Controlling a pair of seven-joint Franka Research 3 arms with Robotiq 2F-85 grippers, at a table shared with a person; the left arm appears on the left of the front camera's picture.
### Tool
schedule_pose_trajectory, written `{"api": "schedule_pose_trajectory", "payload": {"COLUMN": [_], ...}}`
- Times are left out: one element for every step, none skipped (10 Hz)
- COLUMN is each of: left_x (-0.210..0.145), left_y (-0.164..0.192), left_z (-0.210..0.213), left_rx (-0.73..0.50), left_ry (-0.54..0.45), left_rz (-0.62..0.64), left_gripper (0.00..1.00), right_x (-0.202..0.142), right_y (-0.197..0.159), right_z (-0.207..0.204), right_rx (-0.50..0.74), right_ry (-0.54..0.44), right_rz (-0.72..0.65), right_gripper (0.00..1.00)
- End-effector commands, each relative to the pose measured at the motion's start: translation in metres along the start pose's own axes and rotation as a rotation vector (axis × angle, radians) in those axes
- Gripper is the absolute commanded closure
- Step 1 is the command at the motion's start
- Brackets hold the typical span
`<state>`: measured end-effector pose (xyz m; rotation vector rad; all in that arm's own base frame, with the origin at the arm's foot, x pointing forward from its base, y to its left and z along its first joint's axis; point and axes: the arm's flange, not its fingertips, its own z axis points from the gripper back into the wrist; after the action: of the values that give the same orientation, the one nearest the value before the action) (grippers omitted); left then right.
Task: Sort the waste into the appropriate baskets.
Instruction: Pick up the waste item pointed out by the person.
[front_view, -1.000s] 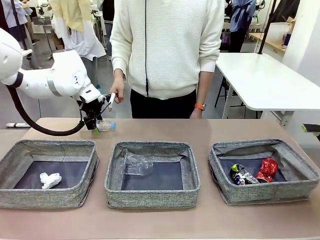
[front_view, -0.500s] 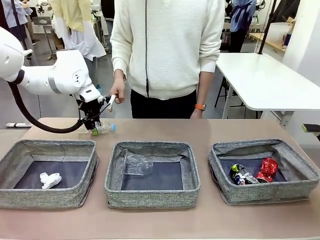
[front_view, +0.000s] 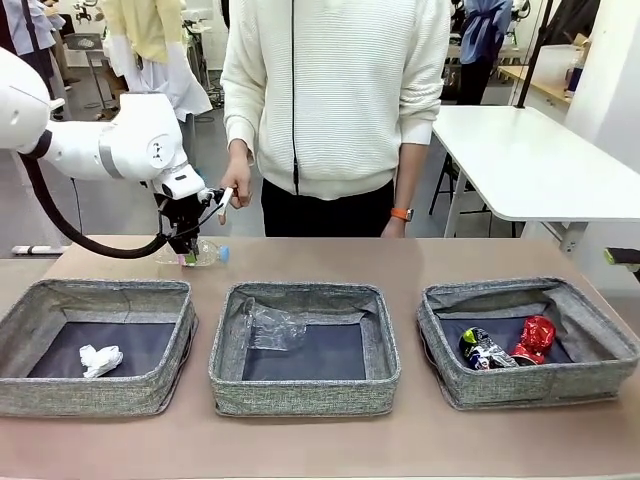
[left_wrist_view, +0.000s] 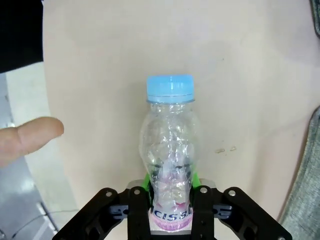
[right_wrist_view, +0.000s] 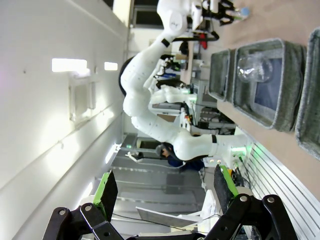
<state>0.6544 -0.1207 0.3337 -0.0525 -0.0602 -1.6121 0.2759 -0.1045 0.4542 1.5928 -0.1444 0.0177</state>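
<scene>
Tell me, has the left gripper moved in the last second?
Yes. The left gripper has dropped slightly toward the table and shut on the bottle.

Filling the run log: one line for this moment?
left pincer: shut on bottle | right pincer: open, idle | bottle: lying on table

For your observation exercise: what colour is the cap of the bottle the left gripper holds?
Light blue cap, clearest in the left wrist view.

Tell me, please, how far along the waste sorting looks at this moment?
Done: white paper wad, crumpled clear plastic, dark printed can and crushed red can lie in grey woven baskets, the two cans together in the right one. In hand: left gripper shut on the clear blue-capped bottle. Left: binning it.
</scene>
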Motion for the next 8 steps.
{"api": "schedule_pose_trajectory", "payload": {"left_x": [-0.005,-0.007,-0.010,-0.012,-0.013,-0.011,-0.007,0.000], "left_y": [-0.002,-0.006,-0.016,-0.028,-0.044,-0.069,-0.105,-0.136], "left_z": [0.003,0.011,0.028,0.057,0.099,0.143,0.179,0.199], "left_rx": [-0.035,-0.043,-0.041,-0.064,-0.163,-0.215,-0.124,-0.154], "left_ry": [0.083,0.115,0.144,0.191,0.191,0.197,0.196,0.204], "left_rz": [0.071,0.134,0.230,0.391,0.623,0.885,1.188,1.395], "left_gripper": [1.00,1.00,1.00,1.00,1.00,1.00,1.00,1.00], "right_x": [0.001,0.001,0.001,0.001,0.001,0.001,0.001,0.001], "right_y": [0.006,0.006,0.006,0.006,0.006,0.006,0.006,0.006], "right_z": [0.002,0.002,0.002,0.002,0.002,0.002,0.002,0.002], "right_rx": [0.015,0.015,0.015,0.015,0.015,0.015,0.015,0.015], "right_ry": [-0.002,-0.002,-0.002,-0.002,-0.002,-0.002,-0.002,-0.002], "right_rz": [-0.021,-0.021,-0.021,-0.021,-0.021,-0.021,-0.021,-0.021], "right_gripper": [0.00,0.00,0.00,0.00,0.00,0.00,0.00,0.00]}}
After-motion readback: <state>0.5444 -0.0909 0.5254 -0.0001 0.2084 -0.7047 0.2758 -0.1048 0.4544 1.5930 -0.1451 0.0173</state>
